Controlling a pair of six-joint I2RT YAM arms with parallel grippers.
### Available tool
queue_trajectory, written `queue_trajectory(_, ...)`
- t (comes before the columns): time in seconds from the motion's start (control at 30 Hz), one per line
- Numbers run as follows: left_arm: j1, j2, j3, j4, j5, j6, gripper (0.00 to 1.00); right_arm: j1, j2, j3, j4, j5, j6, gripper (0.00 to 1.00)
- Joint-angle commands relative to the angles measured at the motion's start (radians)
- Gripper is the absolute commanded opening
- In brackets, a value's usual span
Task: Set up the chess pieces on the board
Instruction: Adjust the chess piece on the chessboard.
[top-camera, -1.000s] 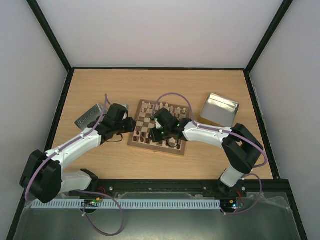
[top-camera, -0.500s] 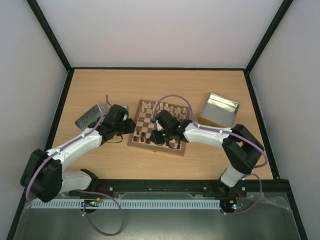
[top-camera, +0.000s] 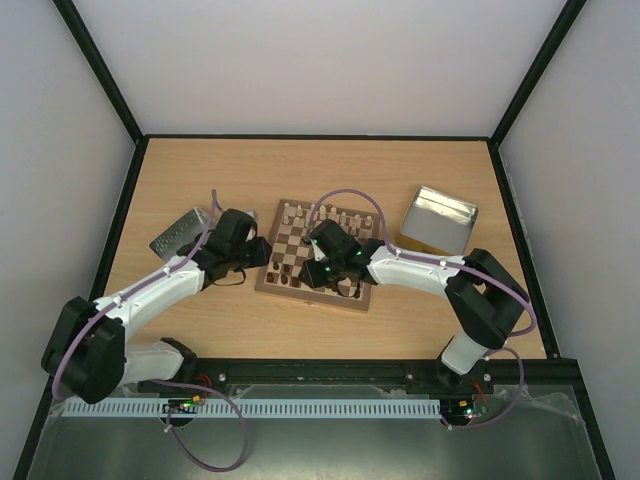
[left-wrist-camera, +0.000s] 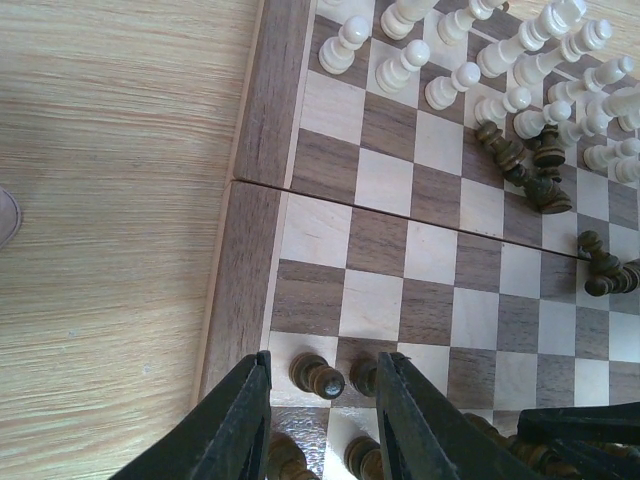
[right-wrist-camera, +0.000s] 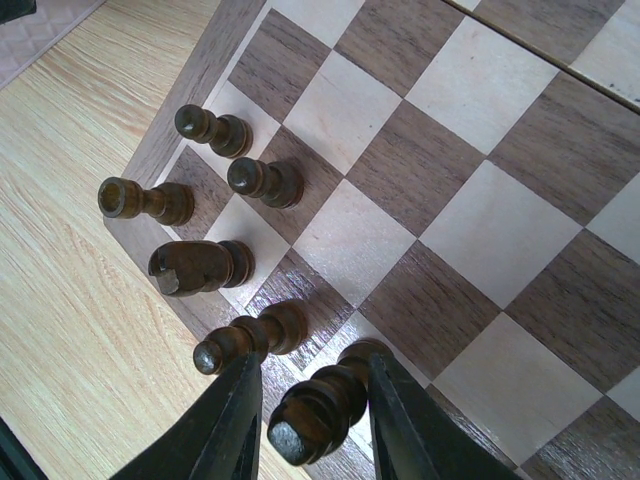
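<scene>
The board (top-camera: 290, 245) lies mid-table. Cream chess pieces (left-wrist-camera: 400, 65) stand in rows along its far side, and a few dark ones (left-wrist-camera: 520, 160) lie toppled mid-board. My left gripper (left-wrist-camera: 327, 358) hangs open at the board's near-left corner. It straddles an upright dark pawn (left-wrist-camera: 318, 375) with space on both sides. My right gripper (right-wrist-camera: 311, 355) is open around a tall dark piece (right-wrist-camera: 320, 405) standing in the near edge row. That piece is close against the right finger, and a gap shows on the left. Beside it stand a bishop (right-wrist-camera: 245, 340), a knight (right-wrist-camera: 195, 267) and a rook (right-wrist-camera: 145, 200).
A silver tin (top-camera: 440, 220) sits right of the board and a metal grater (top-camera: 180, 232) lies left of it, just behind my left arm. Two dark pawns (right-wrist-camera: 262, 180) stand in front of the knight and rook. Both grippers (top-camera: 258, 250) (top-camera: 318, 275) work within a few squares of each other.
The right gripper has shifted slightly over the near edge row. The left arm and the pieces look unmoved.
</scene>
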Motion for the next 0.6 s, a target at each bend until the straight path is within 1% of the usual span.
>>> queue_trajectory(0.0,0.006,0.006,-0.007,0.007,0.003,-0.009,0.32,0.008,-0.021,0.018,0.006,0.019,-0.003,0.28)
queue_trajectory(0.1,0.006,0.001,-0.008,0.006,0.002,-0.007,0.32,0.007,-0.023,0.016,-0.001,0.013,-0.006,0.23)
queue_trajectory(0.23,0.006,0.003,-0.008,0.008,0.002,-0.009,0.32,0.01,-0.033,0.009,-0.012,0.013,-0.009,0.2)
queue_trajectory(0.57,0.006,0.004,-0.011,0.01,0.004,-0.009,0.32,0.013,-0.046,0.011,-0.043,0.043,-0.018,0.2)
